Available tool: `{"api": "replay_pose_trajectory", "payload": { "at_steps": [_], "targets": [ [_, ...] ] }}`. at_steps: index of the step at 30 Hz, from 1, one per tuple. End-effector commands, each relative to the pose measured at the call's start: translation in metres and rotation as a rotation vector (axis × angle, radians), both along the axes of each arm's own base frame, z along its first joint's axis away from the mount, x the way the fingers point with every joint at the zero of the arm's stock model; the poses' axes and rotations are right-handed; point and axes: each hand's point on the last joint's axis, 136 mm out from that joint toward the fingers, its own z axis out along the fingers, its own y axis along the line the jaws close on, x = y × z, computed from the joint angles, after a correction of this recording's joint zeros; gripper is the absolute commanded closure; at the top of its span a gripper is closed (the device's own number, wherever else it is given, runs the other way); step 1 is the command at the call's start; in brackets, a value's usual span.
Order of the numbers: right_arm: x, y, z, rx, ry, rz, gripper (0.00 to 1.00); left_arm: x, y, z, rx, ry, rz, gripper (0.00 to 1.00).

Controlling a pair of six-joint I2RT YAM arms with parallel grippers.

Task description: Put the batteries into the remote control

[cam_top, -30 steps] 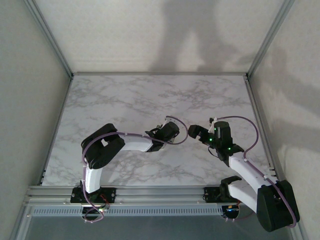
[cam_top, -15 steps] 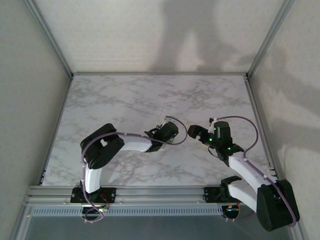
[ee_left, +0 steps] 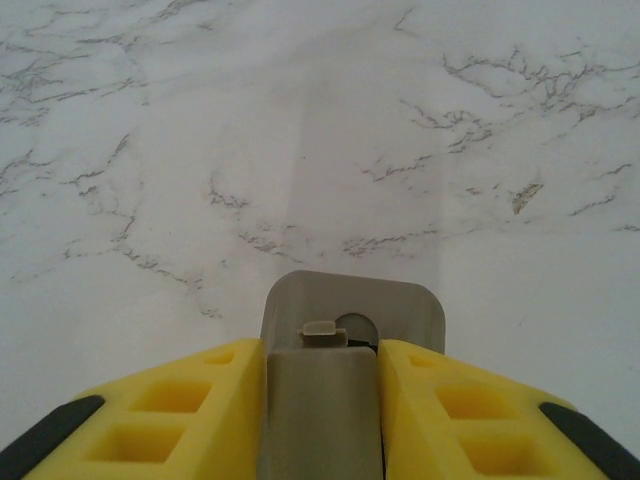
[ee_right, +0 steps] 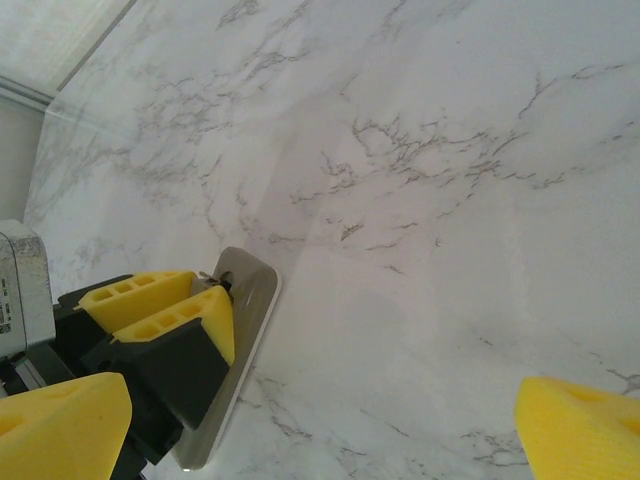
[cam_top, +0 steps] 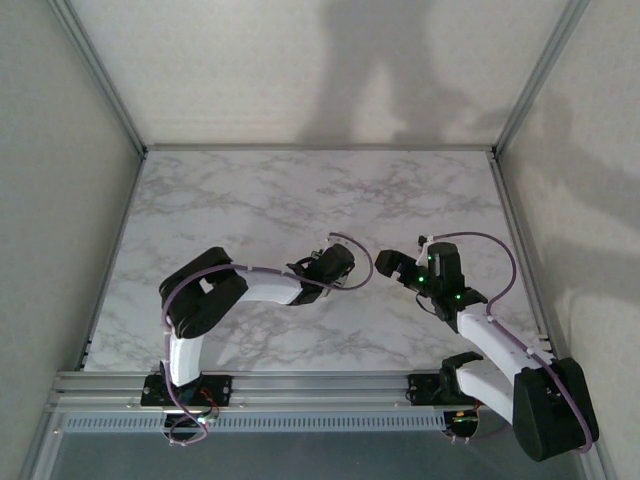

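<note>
The remote control [ee_left: 400,305] lies back up on the marble table, its tan end poking out past my left gripper [ee_left: 322,350]. A raised tan battery cover [ee_left: 320,410] with a small latch tab sits between the yellow fingers [ee_left: 190,400], which press close on both its sides. A thin dark line runs along the right finger. In the right wrist view the remote control [ee_right: 255,285] lies flat under the left gripper [ee_right: 185,290]. My right gripper [ee_right: 320,400] hovers wide open to its right, holding nothing. The batteries are hidden.
The marble tabletop [cam_top: 300,190] stretches bare beyond both grippers. Aluminium frame rails [cam_top: 320,148] border it at the back and sides. In the top view the left gripper [cam_top: 338,263] and right gripper [cam_top: 392,265] stand close together near the table's middle.
The left wrist has shifted very slightly to the left over the remote control. The right arm has hardly moved and stays open.
</note>
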Motion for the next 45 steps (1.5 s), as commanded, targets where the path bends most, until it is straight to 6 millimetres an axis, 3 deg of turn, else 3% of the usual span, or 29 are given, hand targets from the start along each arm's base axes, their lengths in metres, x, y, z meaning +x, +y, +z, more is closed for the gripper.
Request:
{"api": "replay_pose_trajectory", "payload": {
  "at_steps": [1,16,26,32,35,37,40,45],
  "targets": [
    [0.003,-0.001,0.002,0.01,-0.012,-0.008,0.01,-0.01,0.007,-0.003,0.01,0.044,-0.008,0.65],
    [0.004,0.0,0.002,0.011,-0.012,-0.008,0.01,-0.01,0.007,0.014,0.0,0.022,-0.014,0.62],
    [0.004,0.002,0.002,0.019,-0.012,0.006,0.01,-0.014,0.006,0.037,-0.077,0.033,-0.014,0.47],
    [0.006,0.008,-0.001,0.028,-0.003,0.032,0.01,-0.015,0.022,0.049,-0.194,0.067,0.031,0.43],
    [0.009,0.013,-0.007,0.015,0.03,0.059,0.03,-0.016,0.037,0.051,-0.247,0.075,0.076,0.42],
    [0.019,0.023,0.003,0.014,0.027,0.087,0.07,-0.018,0.044,0.049,-0.276,0.083,0.094,0.43],
    [0.027,0.034,0.002,-0.016,0.033,0.125,0.14,-0.023,0.048,0.038,-0.295,0.117,0.095,0.43],
    [0.041,0.055,-0.006,-0.095,0.073,0.181,0.16,-0.025,0.054,0.024,-0.31,0.145,0.104,0.45]
  ]
}}
